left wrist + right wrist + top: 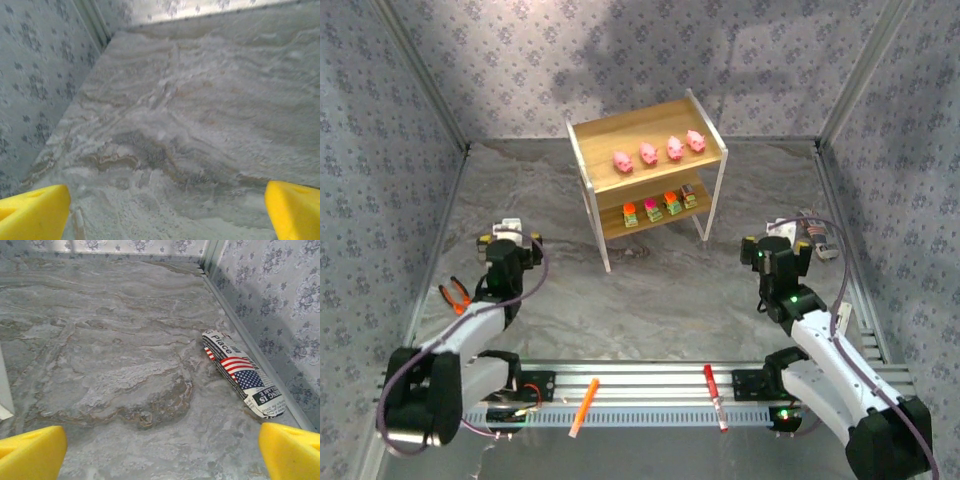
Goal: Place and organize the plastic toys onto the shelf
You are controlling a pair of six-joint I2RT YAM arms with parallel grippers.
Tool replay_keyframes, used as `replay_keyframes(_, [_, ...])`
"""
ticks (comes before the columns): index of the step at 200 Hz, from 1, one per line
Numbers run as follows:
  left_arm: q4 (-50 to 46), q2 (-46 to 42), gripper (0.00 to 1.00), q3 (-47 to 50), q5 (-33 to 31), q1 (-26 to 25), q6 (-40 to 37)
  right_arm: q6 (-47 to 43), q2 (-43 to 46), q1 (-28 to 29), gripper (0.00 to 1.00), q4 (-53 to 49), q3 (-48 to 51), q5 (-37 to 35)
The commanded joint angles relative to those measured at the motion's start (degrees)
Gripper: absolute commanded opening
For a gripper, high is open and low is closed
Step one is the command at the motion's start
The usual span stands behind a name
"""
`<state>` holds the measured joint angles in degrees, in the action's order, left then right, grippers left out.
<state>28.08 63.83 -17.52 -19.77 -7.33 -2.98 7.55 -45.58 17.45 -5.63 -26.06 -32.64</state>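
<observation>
Nearest the lens, a marker and a pen lay on the rail between the arm bases, and pliers lay beside the left arm. None of these belonged to the job.

Four pigs stood in a row on the top board of the shelf. Four blocks were lined up on the tier below. No toy lay loose on the table, so the sorting looked finished or close to it.

The left gripper hung over bare table with its jaws wide apart and nothing between them. The right gripper was likewise spread and empty.

The toys were probably very light, stiff, smooth plastic, easy to tip or flick away. A pig would best be pinched across its flanks, and a block across its flat sides. Both would want a gentle squeeze.

The top board stood open from above, though its thin white frame rose at the ends. The lower tier looked cramped under the board, so it would need a low approach from the front. Open table stretched between arms and shelf. Walls hemmed both sides, and a printed roll lay along the right wall near the right gripper.
</observation>
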Motion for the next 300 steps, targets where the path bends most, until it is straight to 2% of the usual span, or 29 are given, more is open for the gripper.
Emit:
replay_keyframes(1, [7.73,4.79,1.00,-2.37,5.35,1.63,0.11,-2.02,0.73,-0.66,1.00,5.72,2.64,-1.37])
replay_keyframes(25, [12.17,8.08,1.00,-1.93,8.56,3.64,0.71,-2.43,1.28,-1.95,1.00,7.90,3.65,-0.03])
replay_keyframes(62, [18.39,13.02,1.00,-0.91,14.60,8.57,5.64,-3.19,-0.99,-3.92,1.00,11.48,3.95,3.79])
replay_keyframes(130, [28.29,22.85,1.00,-0.43,19.45,9.22,5.16,-6.09,-7.00,-7.42,1.00,21.05,4.00,11.76])
replay_keyframes(182, [20.12,23.80,1.00,-5.17,24.24,9.29,2.99,-7.19,-15.66,-10.60,1.00,27.80,2.64,15.86])
replay_keyframes(233, [18.95,23.97,1.00,-5.86,22.89,9.27,3.64,-7.29,-26.79,-13.53,1.00,31.73,-1.09,18.13])
replay_keyframes(253, [18.51,24.06,1.00,-6.13,20.97,9.29,4.32,-7.53,-28.71,-14.25,1.00,34.12,-0.83,18.36])
replay_keyframes(300, [18.50,24.06,1.00,-6.21,21.00,9.27,4.31,-10.53,-31.50,-15.07,0.99,39.00,0.16,21.25])
